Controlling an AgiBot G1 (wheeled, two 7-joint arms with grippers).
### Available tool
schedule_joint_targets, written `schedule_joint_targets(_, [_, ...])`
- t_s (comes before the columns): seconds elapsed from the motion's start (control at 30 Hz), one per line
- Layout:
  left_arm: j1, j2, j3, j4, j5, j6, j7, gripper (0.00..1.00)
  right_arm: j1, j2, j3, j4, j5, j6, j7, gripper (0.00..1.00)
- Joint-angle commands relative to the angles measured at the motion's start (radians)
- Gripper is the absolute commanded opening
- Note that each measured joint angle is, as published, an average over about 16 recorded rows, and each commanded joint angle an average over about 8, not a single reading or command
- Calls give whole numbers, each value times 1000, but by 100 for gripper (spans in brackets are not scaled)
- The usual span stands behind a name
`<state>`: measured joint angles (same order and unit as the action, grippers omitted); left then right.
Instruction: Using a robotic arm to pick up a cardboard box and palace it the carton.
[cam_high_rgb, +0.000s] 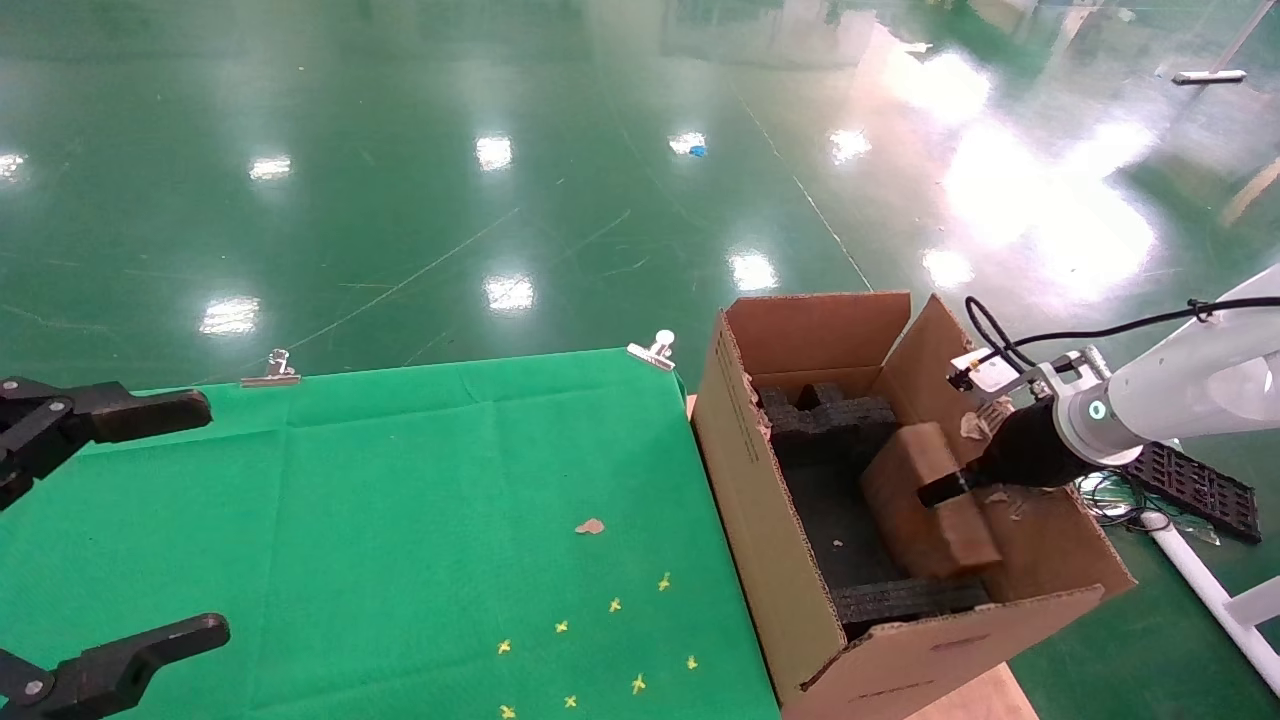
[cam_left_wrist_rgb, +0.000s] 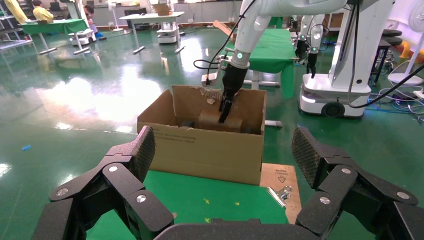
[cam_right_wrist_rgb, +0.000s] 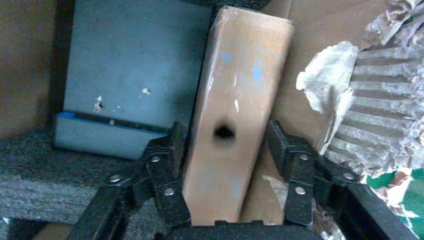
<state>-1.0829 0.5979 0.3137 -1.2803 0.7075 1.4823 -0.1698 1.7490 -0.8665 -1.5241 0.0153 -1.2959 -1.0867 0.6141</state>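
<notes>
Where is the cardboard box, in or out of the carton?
In: the cardboard box leans inside the carton, right gripper around it.

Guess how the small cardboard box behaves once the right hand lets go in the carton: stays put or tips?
Likely tips: the cardboard box leans tilted against the carton wall. Its face looks glossy, so it may slide on the foam blocks. Probably light and stiff; the right hand straddles it without visible denting.

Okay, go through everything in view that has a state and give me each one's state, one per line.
Small brown cardboard box: inside the carton, leaning tilted.
Large brown corrugated carton: flaps open, right edge torn.
Right black gripper: inside the carton, fingers either side of the box, a gap on one side.
Left black gripper: open, empty, over the green cloth.
</notes>
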Motion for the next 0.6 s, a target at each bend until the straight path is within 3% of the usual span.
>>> schedule_joint_targets(0.03, [0, 0, 0, 0, 0, 0, 0, 100, 3, -2, -3, -3, -4, 0, 0, 100])
schedule_joint_targets(0.27, [0, 0, 0, 0, 0, 0, 0, 100, 85, 1, -2, 11, -5, -26, -31, 100])
schedule_joint_targets(0.6, [0, 0, 1, 0, 0, 0, 0, 100, 352, 54, 39, 76, 45, -86, -179, 100])
